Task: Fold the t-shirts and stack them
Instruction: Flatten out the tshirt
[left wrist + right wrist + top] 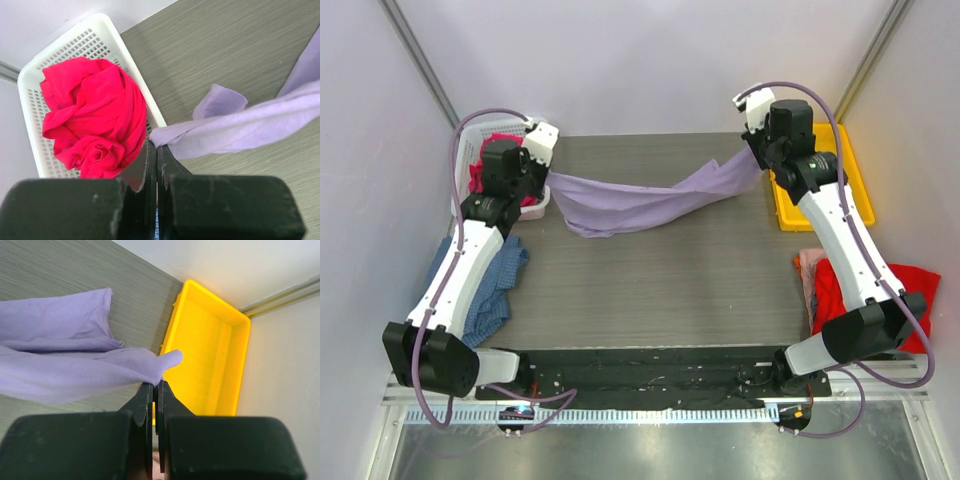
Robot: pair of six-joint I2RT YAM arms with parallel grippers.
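We list: lavender t-shirt (640, 200), slung across the upper middle of the frame, sagging toward the surface (660, 290); left gripper (156, 147) and right gripper (156, 385) each closed tight on one end. Magenta-pink t-shirt (95, 115), in basket (107, 22), upper left. Blue checked t-shirt (495, 290), left. Red t-shirt (910, 290), lower right.

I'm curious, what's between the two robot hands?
The lavender t-shirt, pinched by the left gripper and right gripper, sagging over the table; top view.

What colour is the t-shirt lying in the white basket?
The t-shirt is plain magenta-pink, with no pattern; the left wrist view shows it best.
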